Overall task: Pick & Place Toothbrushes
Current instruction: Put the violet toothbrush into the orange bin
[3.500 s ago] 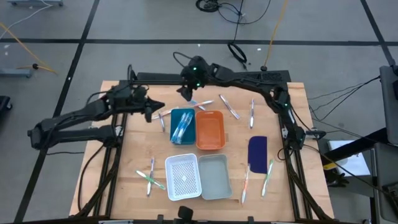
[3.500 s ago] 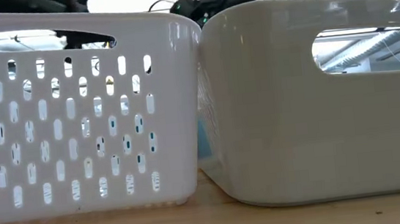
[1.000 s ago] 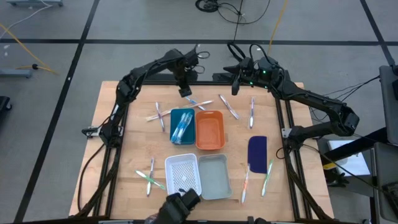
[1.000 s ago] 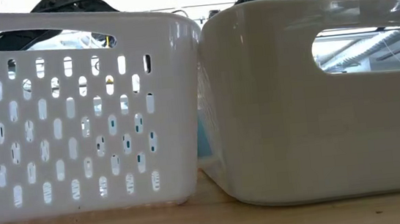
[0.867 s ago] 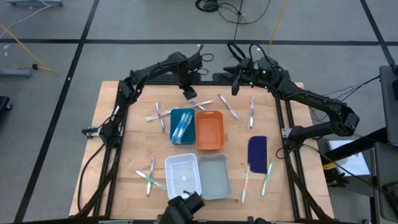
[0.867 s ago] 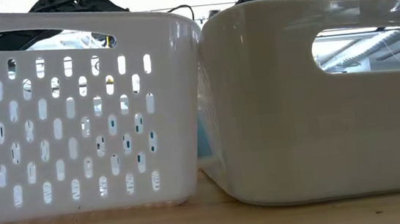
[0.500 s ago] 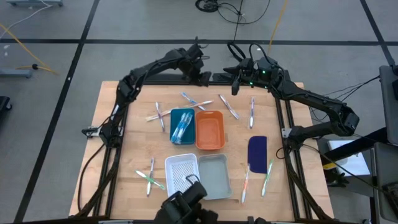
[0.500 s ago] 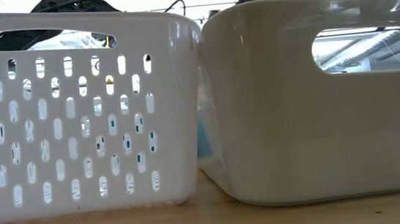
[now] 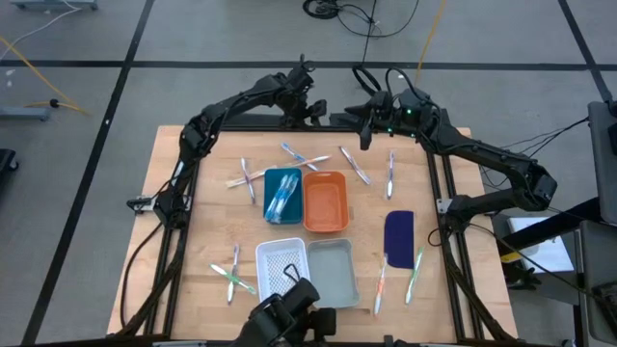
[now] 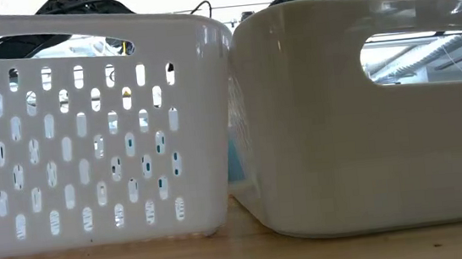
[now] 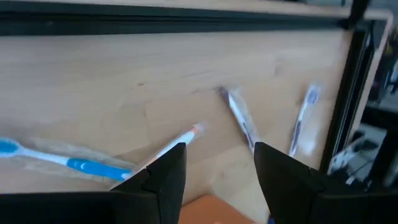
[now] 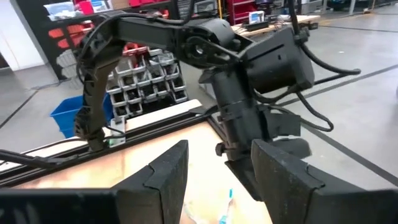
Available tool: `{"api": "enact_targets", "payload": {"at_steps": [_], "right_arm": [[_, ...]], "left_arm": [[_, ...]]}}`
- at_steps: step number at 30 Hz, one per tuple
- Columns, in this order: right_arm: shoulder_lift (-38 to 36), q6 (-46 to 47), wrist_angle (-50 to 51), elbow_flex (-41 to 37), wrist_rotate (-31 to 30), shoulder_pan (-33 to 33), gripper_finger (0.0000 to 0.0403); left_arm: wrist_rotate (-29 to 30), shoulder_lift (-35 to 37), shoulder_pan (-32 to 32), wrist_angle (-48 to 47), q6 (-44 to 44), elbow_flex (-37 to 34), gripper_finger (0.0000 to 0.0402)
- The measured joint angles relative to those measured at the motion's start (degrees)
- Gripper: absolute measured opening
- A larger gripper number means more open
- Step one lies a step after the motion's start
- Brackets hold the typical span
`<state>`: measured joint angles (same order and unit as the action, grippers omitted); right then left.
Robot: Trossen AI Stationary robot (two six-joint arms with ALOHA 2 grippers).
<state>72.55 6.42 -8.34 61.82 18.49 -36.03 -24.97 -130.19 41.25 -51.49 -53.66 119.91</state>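
Since a second ago, the left claw (image 9: 310, 108) has moved over to the far edge of the wooden surface (image 9: 207, 231), while the right claw (image 9: 366, 130) has kept its place at the far edge beside it. Both claws hang released and empty; the left wrist view shows its two dark fingers (image 11: 163, 171) spread, with bare wood between them, and the right wrist view shows its own fingers (image 12: 166, 168) parted, facing the left arm.

Toothbrushes lie scattered across the surface: a crossed pair (image 9: 247, 177) left of the blue tray, one (image 9: 355, 165) behind the orange tray (image 9: 326, 200), another (image 9: 390, 174) further right, a loose cluster (image 9: 231, 273) by the near left, and two (image 9: 397, 278) near the dark blue flat piece (image 9: 399, 233). Several more (image 9: 280, 200) rest inside the blue tray.

At the near edge, a white perforated basket (image 9: 284, 274) and a grey bin (image 9: 334, 274) stand side by side, touching; in the low view, the basket (image 10: 87, 135) and bin (image 10: 366, 116) fill the frame. A dark object (image 9: 284, 318) shows at the near edge, too unclear to identify.
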Motion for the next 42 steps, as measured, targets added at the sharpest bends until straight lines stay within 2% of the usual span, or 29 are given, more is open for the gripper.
{"api": "enact_targets", "payload": {"at_steps": [6,12,20,27,30,35,42], "right_arm": [[0.0,0.0,0.0,0.0,0.1,0.0,0.0169],[0.0,0.0,-0.3,0.0,1.3,0.0,0.0169],[0.0,0.0,-0.4,0.0,1.4,0.0,0.0169],[0.0,0.0,0.0,0.0,3.1,0.0,0.0169],[0.0,0.0,0.0,0.0,3.0,0.0,0.0169],[0.0,0.0,0.0,0.0,2.9,0.0,0.0169],[0.0,0.5,0.0,0.0,2.8,0.0,0.0169]], "left_arm": [[0.0,0.0,-0.4,0.9,-8.5,-3.3,0.0191],[-1.0,0.0,-1.0,-4.0,-14.0,-4.2,0.0191],[-3.0,0.0,-0.6,-8.9,-13.5,-5.2,0.0191],[-2.8,0.0,2.9,-23.5,-4.6,-5.5,0.0191],[-2.4,0.0,4.5,-24.8,-0.3,-5.5,0.0191],[0.1,0.0,6.5,-24.5,12.8,-5.5,0.0191],[2.8,0.0,8.4,-33.7,26.8,-5.5,0.0191]]}}
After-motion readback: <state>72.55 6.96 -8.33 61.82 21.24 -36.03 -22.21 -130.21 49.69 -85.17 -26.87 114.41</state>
